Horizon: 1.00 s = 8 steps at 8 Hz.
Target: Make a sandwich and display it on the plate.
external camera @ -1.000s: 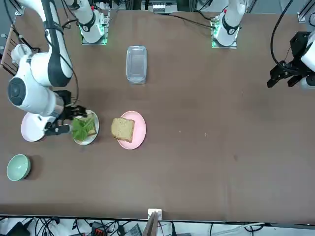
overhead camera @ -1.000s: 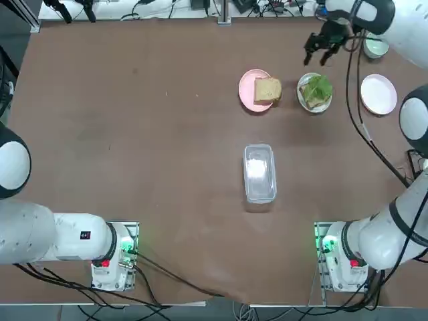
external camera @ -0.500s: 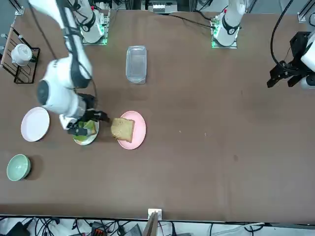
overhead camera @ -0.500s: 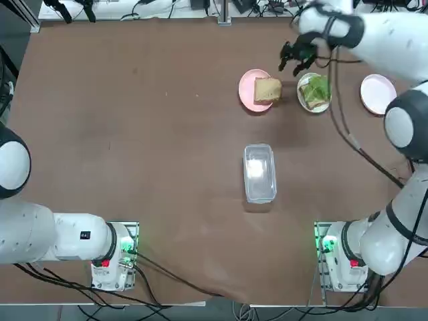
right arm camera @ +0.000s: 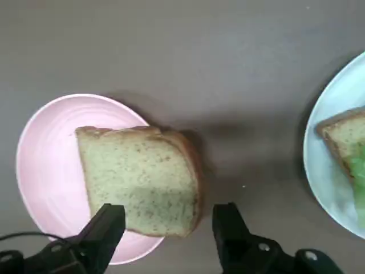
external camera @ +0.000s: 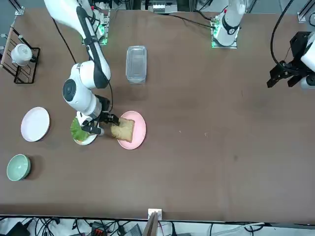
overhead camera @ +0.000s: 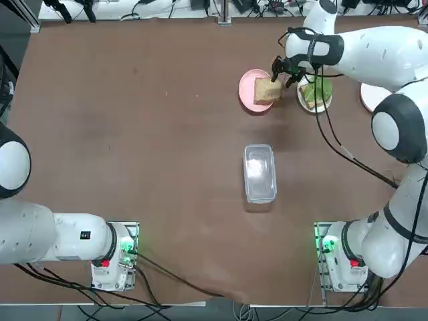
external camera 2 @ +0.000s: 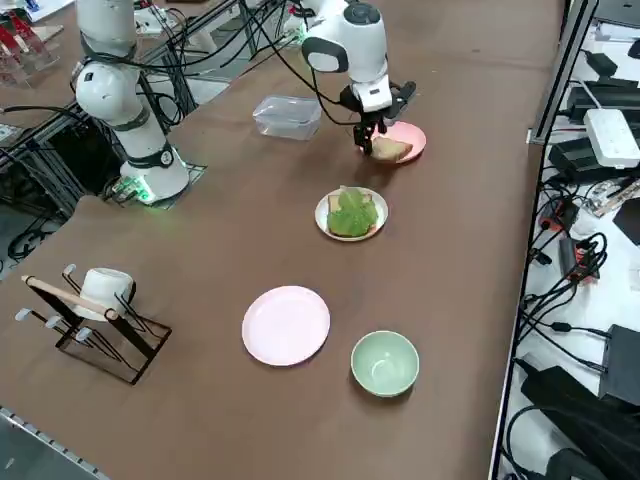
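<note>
Right arm poised over the bread slice on the pink plate, fingers spread and empty.

The brown table (overhead camera: 134,134) carries everything. The right arm reaches across it, and the right gripper (right arm camera: 171,231) hangs just above the edge of the pink plate (right arm camera: 45,177), its fingers (right arm camera: 105,225) wide apart, straddling one edge of the plain bread slice (right arm camera: 140,185) without clamping it. A clear lidded container (overhead camera: 259,172) lies near the table's middle, well apart from the plates. Just beside the pink plate sits the plate (overhead camera: 314,105), small and white, bearing the unfinished sandwich (external camera 2: 351,213): a lower bread slice topped with green lettuce, open on top. Farther toward the robot's right lie a pale pinkish plate (external camera 2: 286,325) and a small green bowl (external camera 2: 385,363).
</note>
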Each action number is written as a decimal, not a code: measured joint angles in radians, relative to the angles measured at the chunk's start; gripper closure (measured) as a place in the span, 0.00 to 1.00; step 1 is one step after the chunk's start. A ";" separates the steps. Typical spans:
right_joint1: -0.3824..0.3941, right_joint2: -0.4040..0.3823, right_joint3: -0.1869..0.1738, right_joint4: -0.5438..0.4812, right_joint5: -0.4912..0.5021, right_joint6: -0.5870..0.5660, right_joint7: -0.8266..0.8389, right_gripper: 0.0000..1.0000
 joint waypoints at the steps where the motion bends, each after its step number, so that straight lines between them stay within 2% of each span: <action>1: -0.001 0.008 0.000 0.000 0.001 0.001 0.000 0.04; 4: 0.001 0.025 0.001 -0.001 0.068 0.014 -0.006 0.01; 8: 0.002 0.058 0.002 -0.006 0.085 0.035 -0.052 0.01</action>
